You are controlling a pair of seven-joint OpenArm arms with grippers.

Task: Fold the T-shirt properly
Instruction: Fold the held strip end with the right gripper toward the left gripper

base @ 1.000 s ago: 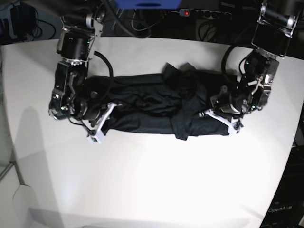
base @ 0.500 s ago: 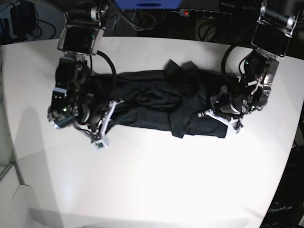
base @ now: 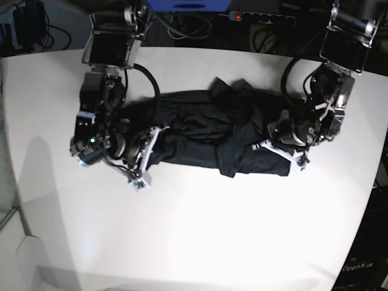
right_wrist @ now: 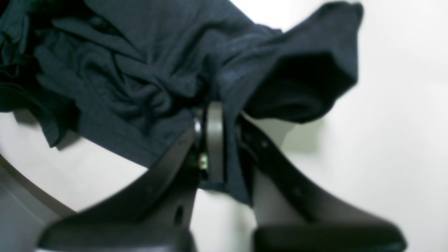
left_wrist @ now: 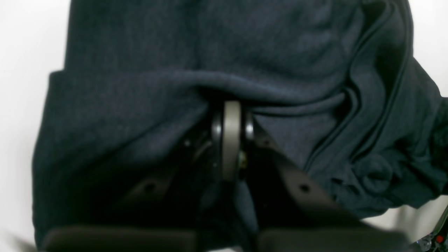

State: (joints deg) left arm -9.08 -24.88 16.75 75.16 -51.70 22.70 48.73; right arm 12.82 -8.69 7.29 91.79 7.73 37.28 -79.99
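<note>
I'm on the base view: the black T-shirt (base: pixel 212 133) lies bunched in a long band across the middle of the white table (base: pixel 200 230), rumpled and thickest near its centre.

Right gripper (base: pixel 145 160) sits at the shirt's end on the view's left. On its wrist cam the jaws are pinched together on a fold of the fabric (right_wrist: pixel 224 87); cloth runs down between the two fingers (right_wrist: pixel 214 140), and a loose flap hangs off to the side over bare table (right_wrist: pixel 385 140).

Left gripper (base: pixel 285 151) is at the opposite end of the shirt, on the view's right. Its wrist cam shows the jaws pressed closed with dark fabric (left_wrist: pixel 175 87) draped over and around the fingertips, a strip of it caught between them. That view is almost all cloth, with table visible only at the edges.

Power strip (base: pixel 260 17) and cables behind the table's far edge.
</note>
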